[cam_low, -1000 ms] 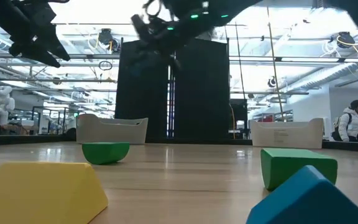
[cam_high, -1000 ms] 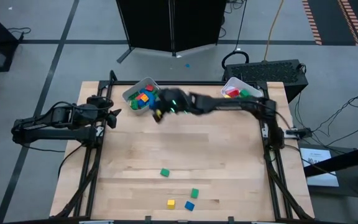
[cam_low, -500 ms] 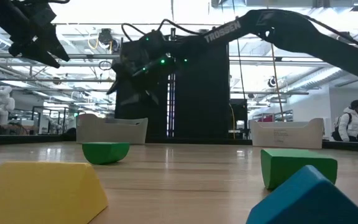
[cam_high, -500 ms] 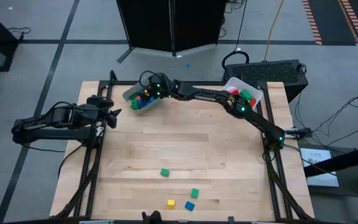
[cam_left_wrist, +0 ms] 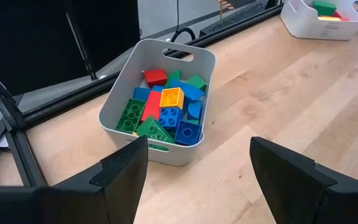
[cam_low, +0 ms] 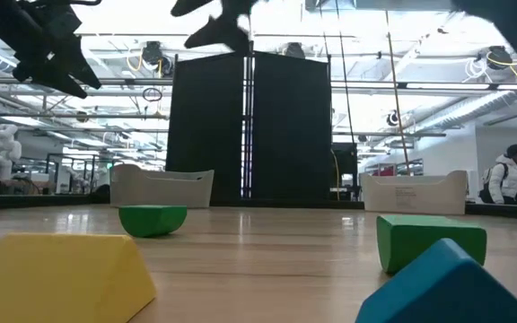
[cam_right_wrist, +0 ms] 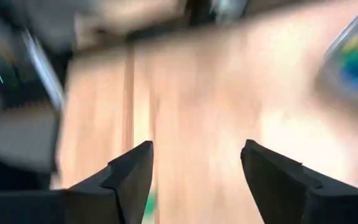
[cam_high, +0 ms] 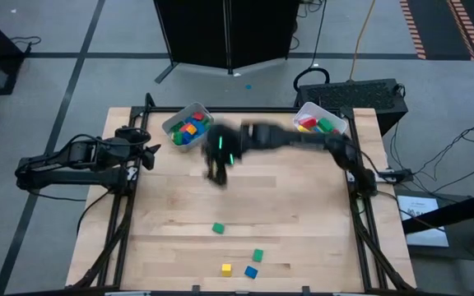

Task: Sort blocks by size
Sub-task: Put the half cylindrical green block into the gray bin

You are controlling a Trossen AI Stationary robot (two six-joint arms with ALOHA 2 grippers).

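We are seeing the right end effector (cam_high: 213,173) hanging released and empty above the bench (cam_high: 303,230), just beside the left bin (cam_high: 187,127) of blocks (cam_left_wrist: 166,112). Four loose blocks (cam_high: 218,228) are lying well apart from it, near the front edge. The left end effector (cam_high: 149,150) is waiting released off the bench's left side.

Robotics lab, exposed ceiling ducts (cam_low: 438,108), white humanoid robot (cam_low: 4,148)

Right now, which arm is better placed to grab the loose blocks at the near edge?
Right. Its open gripper is over mid-table, nearer the green block. The left gripper, also open, sits parked at the table's left edge, facing the left bin.
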